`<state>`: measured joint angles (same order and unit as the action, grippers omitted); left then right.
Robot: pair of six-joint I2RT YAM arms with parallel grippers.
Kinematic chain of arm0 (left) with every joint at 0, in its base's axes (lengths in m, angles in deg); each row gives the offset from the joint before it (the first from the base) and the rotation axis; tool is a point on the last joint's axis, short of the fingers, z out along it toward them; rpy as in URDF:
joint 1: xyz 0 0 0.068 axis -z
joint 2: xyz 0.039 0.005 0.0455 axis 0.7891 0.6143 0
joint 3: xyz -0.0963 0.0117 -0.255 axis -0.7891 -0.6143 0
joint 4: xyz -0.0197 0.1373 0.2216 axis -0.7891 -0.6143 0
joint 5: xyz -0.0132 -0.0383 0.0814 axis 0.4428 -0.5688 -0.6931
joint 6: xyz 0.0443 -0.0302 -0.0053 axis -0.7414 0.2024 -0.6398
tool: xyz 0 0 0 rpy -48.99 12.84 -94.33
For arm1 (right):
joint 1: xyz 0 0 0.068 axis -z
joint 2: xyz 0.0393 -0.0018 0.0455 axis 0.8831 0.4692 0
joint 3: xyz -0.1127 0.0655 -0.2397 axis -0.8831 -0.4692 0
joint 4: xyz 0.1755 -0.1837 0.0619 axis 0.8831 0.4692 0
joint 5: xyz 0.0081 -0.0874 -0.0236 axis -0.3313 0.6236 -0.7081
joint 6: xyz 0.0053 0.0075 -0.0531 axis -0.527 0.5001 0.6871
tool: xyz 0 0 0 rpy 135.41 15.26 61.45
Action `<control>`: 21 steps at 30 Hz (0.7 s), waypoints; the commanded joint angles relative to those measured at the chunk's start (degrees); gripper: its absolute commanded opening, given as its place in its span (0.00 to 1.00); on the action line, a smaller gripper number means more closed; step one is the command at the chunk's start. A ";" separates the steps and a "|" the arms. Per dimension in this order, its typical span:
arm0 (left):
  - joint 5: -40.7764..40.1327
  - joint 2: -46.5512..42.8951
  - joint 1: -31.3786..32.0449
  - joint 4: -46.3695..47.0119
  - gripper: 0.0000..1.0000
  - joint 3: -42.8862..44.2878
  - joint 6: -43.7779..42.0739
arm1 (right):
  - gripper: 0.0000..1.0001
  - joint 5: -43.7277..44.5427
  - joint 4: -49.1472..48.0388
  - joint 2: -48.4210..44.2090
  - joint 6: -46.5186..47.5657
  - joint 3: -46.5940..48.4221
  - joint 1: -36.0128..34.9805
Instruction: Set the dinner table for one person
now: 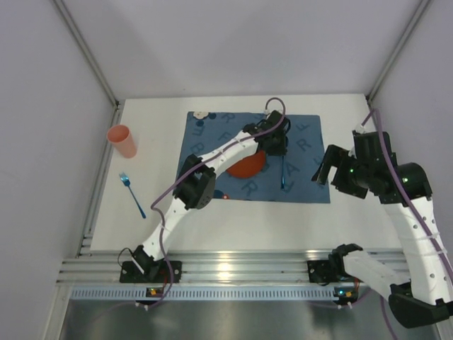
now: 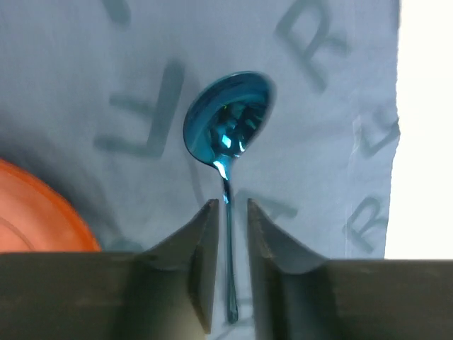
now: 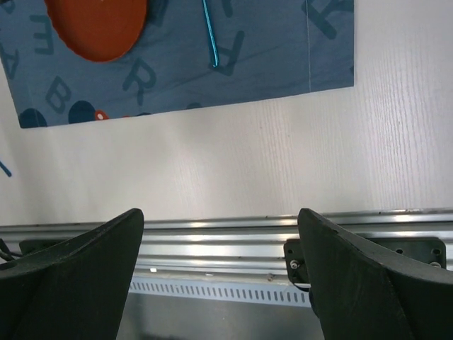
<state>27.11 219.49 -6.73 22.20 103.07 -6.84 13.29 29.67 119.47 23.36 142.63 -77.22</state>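
Under the left arm [image 1: 230, 150], plate [image 1: 249, 168] half-hidden.

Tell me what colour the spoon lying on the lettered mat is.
The spoon is a glossy metallic blue with teal reflections, seen best in the left wrist view.

orange plate [image 1: 249, 168], spoon [image 2: 228, 120] on lettered mat [image 1: 304, 142]; cup [image 1: 122, 140], fork [image 1: 132, 194] left of it

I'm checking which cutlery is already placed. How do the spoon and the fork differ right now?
The spoon lies on the blue lettered mat, right of the orange plate; the fork lies on the bare white dinner table, left of the mat. The left gripper straddles the spoon's handle, jaws open; no gripper is at the fork. The spoon lies square to the mat, the fork slanted. Both are shiny blue.
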 commanded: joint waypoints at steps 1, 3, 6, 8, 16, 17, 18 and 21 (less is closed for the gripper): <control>-2.23 0.34 -0.28 5.25 0.36 6.00 -0.23 | 0.90 0.41 0.28 1.37 1.51 -0.70 0.79; -2.06 -0.62 -0.36 5.33 0.59 6.45 -0.50 | 0.90 0.32 -0.42 2.51 2.29 -0.61 0.88; -2.06 -5.01 -0.80 3.67 0.82 4.96 -1.73 | 0.90 -1.60 -1.65 3.92 3.09 -0.70 0.87; -3.28 -8.78 -1.42 0.70 0.82 3.12 -2.61 | 0.90 -2.49 -2.88 4.62 3.44 -1.05 0.88; -15.86 -46.39 -18.09 -6.28 0.78 -40.86 -0.42 | 0.90 -7.32 -7.54 6.21 4.85 -2.62 0.79; -14.90 -50.16 -21.25 -5.92 0.76 -46.58 0.11 | 0.90 -7.76 -8.94 6.38 4.85 -3.33 0.87; -14.71 -53.07 -27.55 -5.92 0.76 -55.77 0.38 | 0.90 -8.64 -9.47 6.56 5.02 -4.55 0.96; -14.98 -63.01 -38.02 -6.18 0.75 -69.25 -1.98 | 0.89 -10.48 -10.80 7.17 5.29 -5.97 0.79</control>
<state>13.93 161.29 -38.03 19.67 46.22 -8.06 5.90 23.18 126.16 27.53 137.51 -77.11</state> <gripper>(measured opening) 0.754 0.896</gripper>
